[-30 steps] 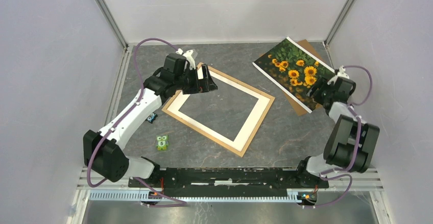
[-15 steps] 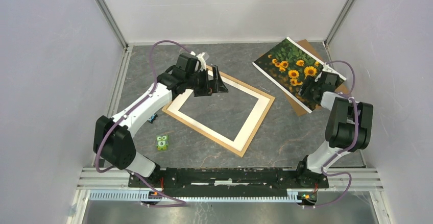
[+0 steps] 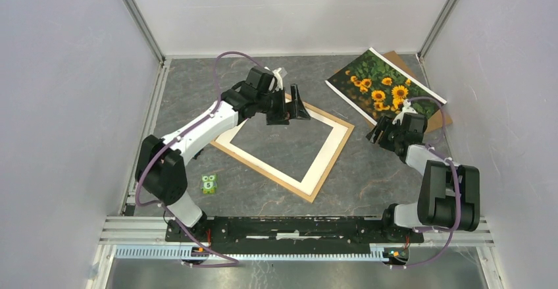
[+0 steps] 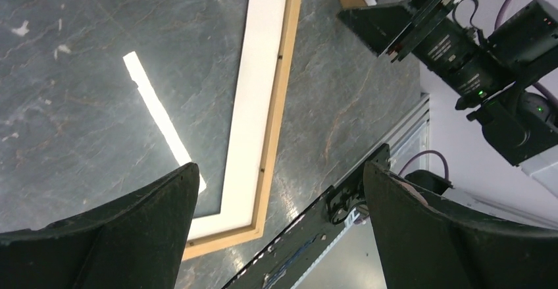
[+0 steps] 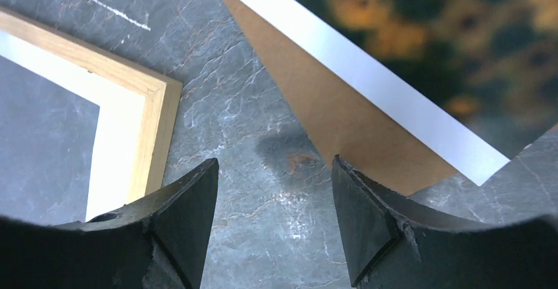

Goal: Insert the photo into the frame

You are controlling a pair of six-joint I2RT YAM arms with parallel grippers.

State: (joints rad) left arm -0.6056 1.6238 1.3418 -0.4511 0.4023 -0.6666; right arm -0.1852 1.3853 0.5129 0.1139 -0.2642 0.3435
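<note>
- Photo (image 3: 387, 86) of sunflowers is lying face up at the far right corner of the counter (image 3: 368, 170). It is resting on a brown board (image 3: 439, 122) whose edges are showing beyond it.
- The frame (image 3: 284, 141) is lying flat near the middle of the counter, turned at an angle and apart from the photo. Bare counter is showing through its opening.
- The left pincer (image 3: 293, 108) is hovering over the far edge of the frame with its jaws spread wide, gripping nothing.
- The right pincer (image 3: 380, 133) is hanging low over the counter, between the frame's right corner and the near corner of the board. Its jaws are standing partly apart with nothing between them.
- A small green toy (image 3: 209, 183) marked with a five is standing on the counter near the frame's left side, close to the left arm.
</note>
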